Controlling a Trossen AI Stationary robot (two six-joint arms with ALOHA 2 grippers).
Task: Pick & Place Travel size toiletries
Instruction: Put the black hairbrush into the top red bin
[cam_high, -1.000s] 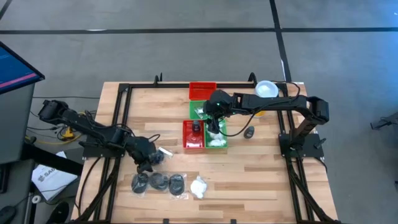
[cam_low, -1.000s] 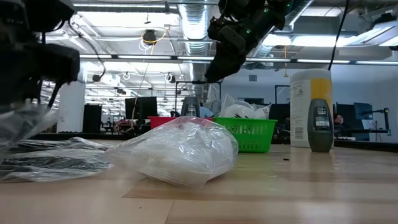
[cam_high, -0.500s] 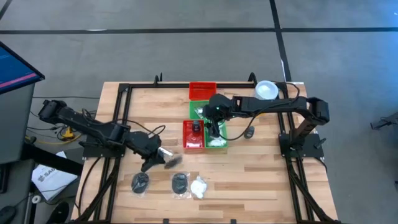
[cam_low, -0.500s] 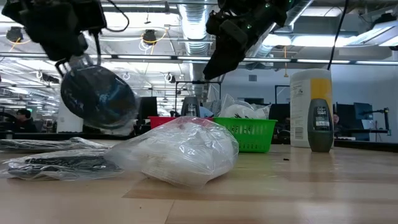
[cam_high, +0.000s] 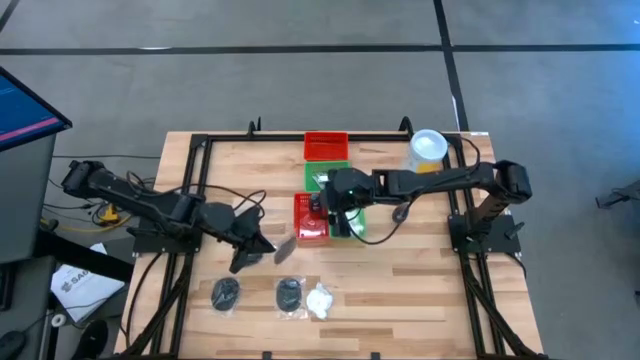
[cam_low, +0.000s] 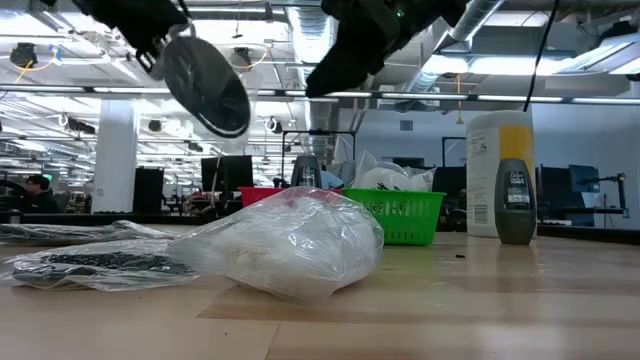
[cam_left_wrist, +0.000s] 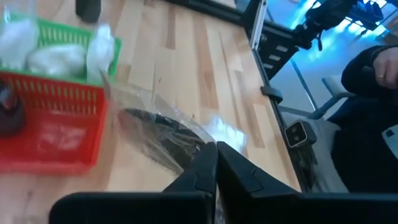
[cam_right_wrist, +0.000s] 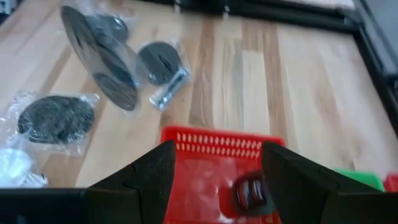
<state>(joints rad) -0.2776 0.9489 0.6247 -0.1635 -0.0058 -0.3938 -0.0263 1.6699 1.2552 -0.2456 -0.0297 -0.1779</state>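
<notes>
The left gripper (cam_high: 262, 249) is clenched on a dark round disc in a clear plastic packet (cam_high: 283, 252), lifted off the table beside the square red plastic tray (cam_high: 311, 218). The right gripper (cam_high: 335, 212) hovers over that red tray, jaws spread and empty. Two more disc packets (cam_high: 226, 293) and a white puffy packet (cam_high: 319, 299) lie on the table well in front of the tray.

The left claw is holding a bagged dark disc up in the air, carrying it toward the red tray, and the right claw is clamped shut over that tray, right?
Not quite. The right claw is open, not clamped shut; the right wrist view shows its fingers spread apart above the red tray. The rest holds: the left claw is shut on the bagged dark disc, lifted off the table.
</notes>
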